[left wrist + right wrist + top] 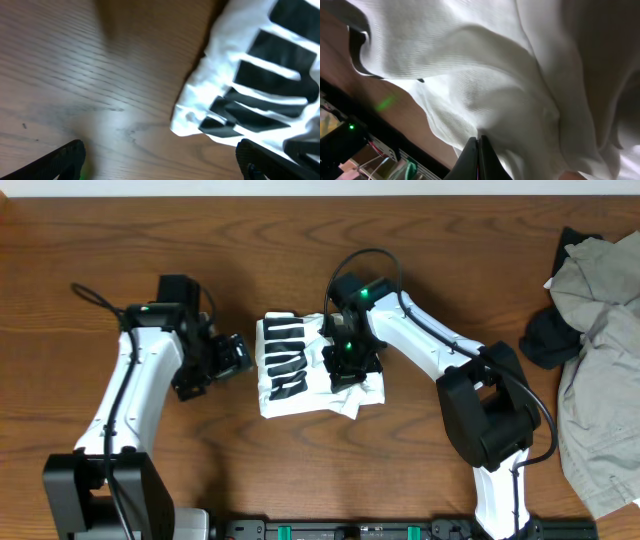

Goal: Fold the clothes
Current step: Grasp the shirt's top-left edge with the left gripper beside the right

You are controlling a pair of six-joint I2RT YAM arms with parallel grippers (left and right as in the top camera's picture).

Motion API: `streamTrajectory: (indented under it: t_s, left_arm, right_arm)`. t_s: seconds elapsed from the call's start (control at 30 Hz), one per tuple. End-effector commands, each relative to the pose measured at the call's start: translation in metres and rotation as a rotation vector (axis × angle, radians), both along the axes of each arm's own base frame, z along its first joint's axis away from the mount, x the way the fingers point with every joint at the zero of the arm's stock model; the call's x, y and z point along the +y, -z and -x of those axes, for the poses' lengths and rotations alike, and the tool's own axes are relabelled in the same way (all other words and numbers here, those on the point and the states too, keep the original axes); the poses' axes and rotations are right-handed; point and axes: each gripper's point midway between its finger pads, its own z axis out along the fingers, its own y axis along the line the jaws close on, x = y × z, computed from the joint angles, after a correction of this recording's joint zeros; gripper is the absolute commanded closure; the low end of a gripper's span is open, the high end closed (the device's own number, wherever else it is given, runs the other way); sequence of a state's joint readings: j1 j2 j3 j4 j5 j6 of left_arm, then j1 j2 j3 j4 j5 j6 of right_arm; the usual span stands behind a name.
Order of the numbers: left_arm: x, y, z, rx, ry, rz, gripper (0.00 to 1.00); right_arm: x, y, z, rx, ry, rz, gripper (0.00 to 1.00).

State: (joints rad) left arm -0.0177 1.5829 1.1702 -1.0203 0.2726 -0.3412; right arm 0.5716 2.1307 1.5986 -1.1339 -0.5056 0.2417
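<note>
T-shirt (288, 365): white, black block lettering facing up; lies bunched in a compact bundle at mid-desk (300, 240).
Left gripper (238, 358): just left of the shirt, above bare wood; jaws wide, holding nothing.
Right gripper (478, 151): on the shirt's right part; jaws closed together, tips against the white cloth.
Grey garments (600, 350): heaped at the desk's right edge, well apart.

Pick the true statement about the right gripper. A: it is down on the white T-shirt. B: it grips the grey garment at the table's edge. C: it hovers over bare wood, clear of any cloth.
A: the overhead view shows the right gripper down on the white T-shirt, and its wrist view shows its closed fingertips against white cloth.
</note>
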Motion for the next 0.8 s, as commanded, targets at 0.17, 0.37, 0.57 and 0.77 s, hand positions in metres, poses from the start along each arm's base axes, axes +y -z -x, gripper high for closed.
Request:
streamTrajectory:
  t_s: [0.17, 0.37, 0.57, 0.77]
  left_arm:
    - [-0.044, -0.001, 0.002, -0.035, 0.170, 0.024, 0.02]
    - [-0.049, 0.008, 0.004, -0.012, 0.186, 0.024, 0.29]
    - [-0.058, 0.020, 0.010, 0.036, 0.206, 0.049, 0.94]
    - [-0.074, 0.020, 0.012, 0.024, 0.253, 0.053, 0.94]
  right_arm:
    - [-0.011, -0.001, -0.007, -0.017, 0.041, 0.047, 0.99]
    - [-0.035, 0.002, -0.019, -0.015, 0.108, 0.106, 0.99]
    - [-0.040, 0.001, -0.026, -0.009, 0.138, 0.087, 0.99]
    - [-0.033, 0.001, -0.024, -0.019, 0.122, 0.077, 0.99]
